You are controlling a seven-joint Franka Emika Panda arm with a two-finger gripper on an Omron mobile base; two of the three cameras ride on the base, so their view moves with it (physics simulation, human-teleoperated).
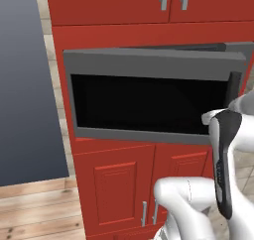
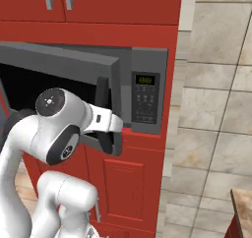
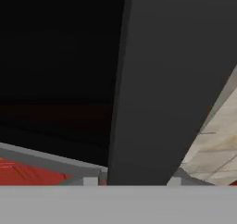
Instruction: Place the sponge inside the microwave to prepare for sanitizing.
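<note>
Right base view | your gripper (image 2: 106, 129) sat closed around the dark handle (image 2: 102, 100) at the 9 o'clock edge of the microwave (image 2: 147, 97) keypad, likely to swing the door (image 1: 149, 97) wide | sponge's place could not be told; cavity not yet loaded.

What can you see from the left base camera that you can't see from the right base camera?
Left base view alone: the left edge of the microwave door, a blue-grey wall on the left, and a wooden floor. Right base view alone: the black keypad panel with its green display, and a beige tiled wall. Both share the grey microwave, whose door stands partly open, the red cabinets around it, and the white robot arm reaching up beside the door.
</note>
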